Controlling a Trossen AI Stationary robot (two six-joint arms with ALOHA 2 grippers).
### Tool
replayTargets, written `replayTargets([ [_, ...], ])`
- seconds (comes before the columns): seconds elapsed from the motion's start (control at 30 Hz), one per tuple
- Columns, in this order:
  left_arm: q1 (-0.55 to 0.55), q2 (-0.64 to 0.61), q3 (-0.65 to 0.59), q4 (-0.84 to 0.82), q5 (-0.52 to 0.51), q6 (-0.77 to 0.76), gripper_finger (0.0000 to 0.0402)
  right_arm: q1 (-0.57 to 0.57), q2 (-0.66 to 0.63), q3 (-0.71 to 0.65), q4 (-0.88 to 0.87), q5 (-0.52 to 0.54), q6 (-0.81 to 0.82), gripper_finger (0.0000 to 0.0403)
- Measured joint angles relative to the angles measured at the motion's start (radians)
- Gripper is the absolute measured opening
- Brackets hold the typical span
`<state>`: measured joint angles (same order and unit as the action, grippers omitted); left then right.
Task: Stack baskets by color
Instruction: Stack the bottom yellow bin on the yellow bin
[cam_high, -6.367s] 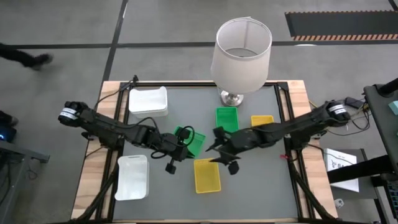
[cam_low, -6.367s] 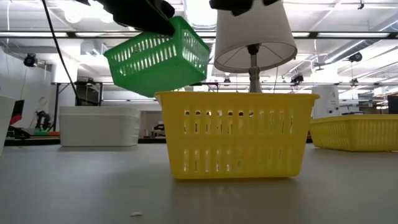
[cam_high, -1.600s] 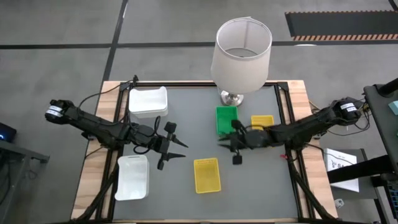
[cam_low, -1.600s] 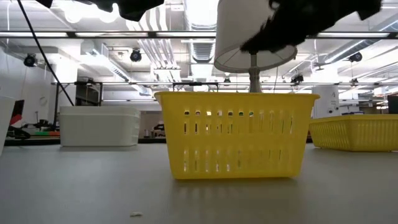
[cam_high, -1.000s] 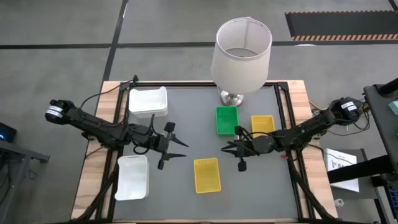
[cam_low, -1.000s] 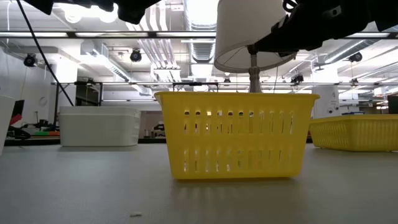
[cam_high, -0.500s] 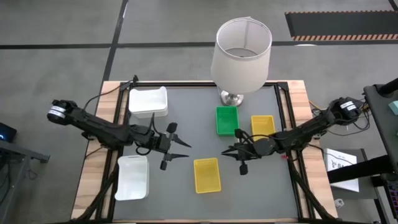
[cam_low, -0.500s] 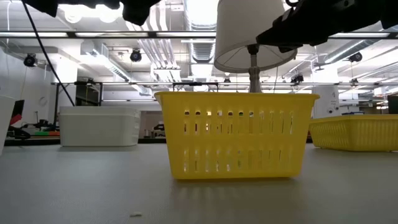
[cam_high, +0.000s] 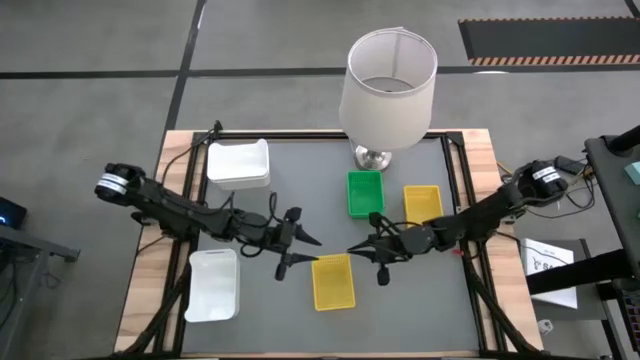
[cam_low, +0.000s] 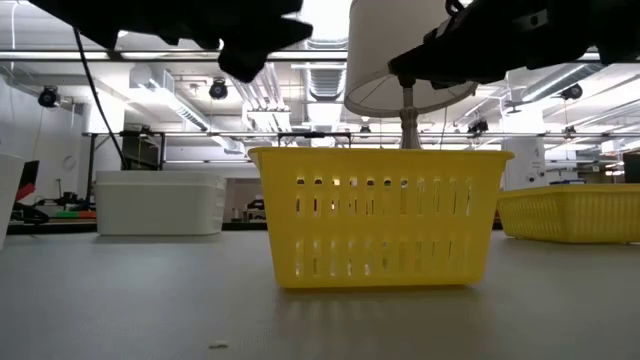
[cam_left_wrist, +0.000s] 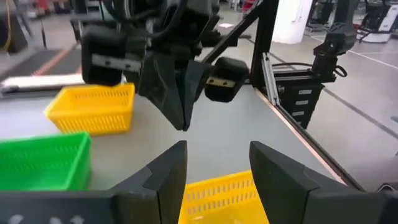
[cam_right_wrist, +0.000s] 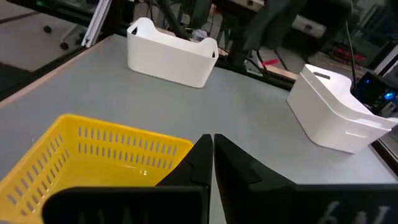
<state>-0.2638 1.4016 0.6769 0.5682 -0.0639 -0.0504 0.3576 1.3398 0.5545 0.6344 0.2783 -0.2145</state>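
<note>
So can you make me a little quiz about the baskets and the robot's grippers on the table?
1. True or false: the left gripper is shut.
2. Which basket lies between the two grippers? A) white basket B) green basket C) near yellow basket
3. Fill in: the green basket sits beside the far ____ basket.

Key
1. False. The left gripper is open and holds nothing; the right gripper is the shut one.
2. C. The near yellow basket lies alone near the table's middle, both grippers close over its far end.
3. Yellow. The far yellow basket is next to the green one, near the lamp.
</note>
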Motion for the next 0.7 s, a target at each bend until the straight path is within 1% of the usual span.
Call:
replayTargets([
  [0.17, 0.000, 0.045, 0.016, -0.001, 0.000, -0.093, 0.0160, 0.000, 0.038, -0.002, 0.050, 0.000, -0.006, 0.0009],
  [0.33, -0.006, 0.093, 0.051, 0.000, -0.001, -0.178, 0.0160, 0.004, 0.040, 0.005, 0.051, -0.001, 0.018, 0.0009],
  [0.43, -0.022, 0.124, 0.074, -0.003, -0.001, -0.203, 0.0160, 0.018, 0.032, 0.018, 0.042, 0.000, 0.032, 0.0009],
  [0.53, -0.044, 0.152, 0.094, -0.005, -0.001, -0.206, 0.0160, 0.035, 0.027, 0.058, -0.041, 0.002, 0.043, 0.0009],
  [0.7, -0.067, 0.169, 0.137, -0.008, -0.004, -0.210, 0.0160, 0.053, 0.029, 0.169, -0.283, 0.003, 0.094, 0.0009],
])
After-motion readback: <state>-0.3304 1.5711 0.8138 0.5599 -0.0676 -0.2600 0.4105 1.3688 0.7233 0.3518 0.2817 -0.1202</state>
